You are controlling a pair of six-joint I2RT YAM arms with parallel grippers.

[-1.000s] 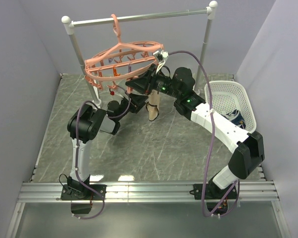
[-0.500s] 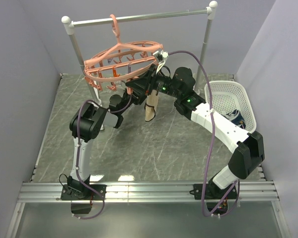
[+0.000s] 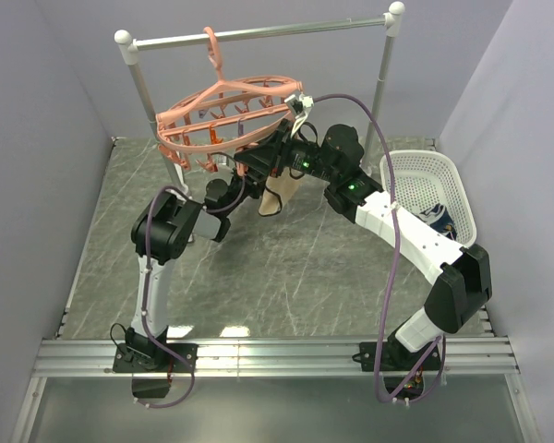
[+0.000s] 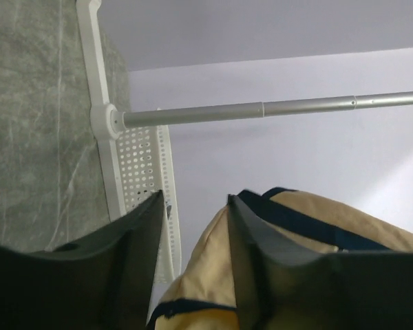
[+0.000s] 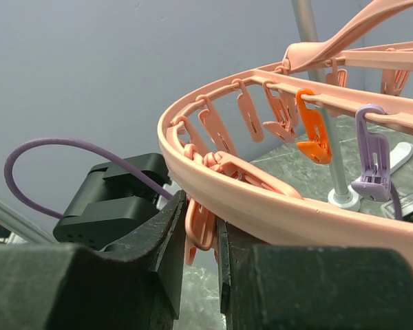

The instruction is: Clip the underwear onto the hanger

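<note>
Beige, navy-trimmed underwear (image 3: 275, 197) is seen hanging clear of the grey marbled desk (image 3: 286, 268), just below the near rim of the salmon-pink round hanger (image 5: 261, 201) and between the two hands. An edge of the fabric is flanked by the fingers of the left hand (image 4: 195, 199), which are part-spread, with a gap showing between them. One pink clip (image 5: 193, 230) under the ring is pinched by the right hand (image 5: 201, 240). The hanger is hooked over the silver bar of a drying rack (image 3: 258, 33) at the back of the desk. A white laundry basket (image 3: 454, 180) is set at the right.
</note>
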